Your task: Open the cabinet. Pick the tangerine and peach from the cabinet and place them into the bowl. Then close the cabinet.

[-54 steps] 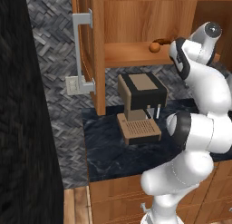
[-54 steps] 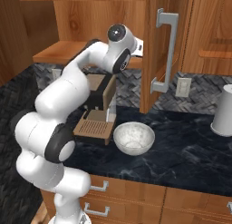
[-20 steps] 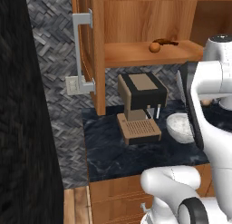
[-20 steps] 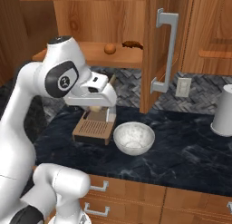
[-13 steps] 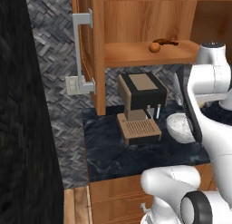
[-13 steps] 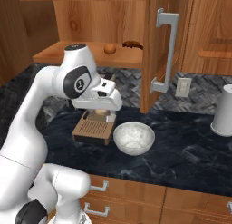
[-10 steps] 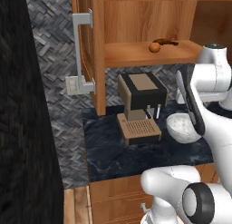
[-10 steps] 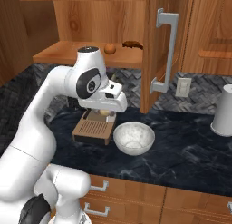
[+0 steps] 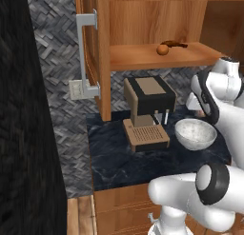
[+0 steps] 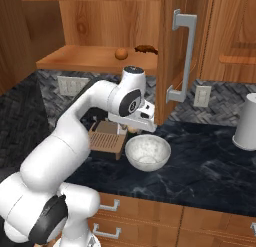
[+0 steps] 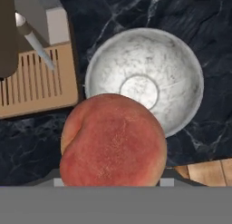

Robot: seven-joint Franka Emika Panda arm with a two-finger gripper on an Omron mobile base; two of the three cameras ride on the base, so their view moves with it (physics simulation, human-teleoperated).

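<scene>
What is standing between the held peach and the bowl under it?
Nothing visible. In the hand view the peach hangs in the gripper above the near rim of the bowl, whose inside is bare; the coffee machine stands beside.

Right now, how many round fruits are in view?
2. The tangerine sits on the cabinet shelf; the peach is held in the end effector beside the bowl. Others may be hidden.

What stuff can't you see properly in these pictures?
- Claw fingers: in the hand view the peach covers them; in the right base view the hand blocks them.
- Dark brown item on the cabinet shelf, beside the tangerine: too small to identify.
- Bowl: in the hand view the peach hides part of its rim.
- White container: cut off by the right base view's edge.
</scene>
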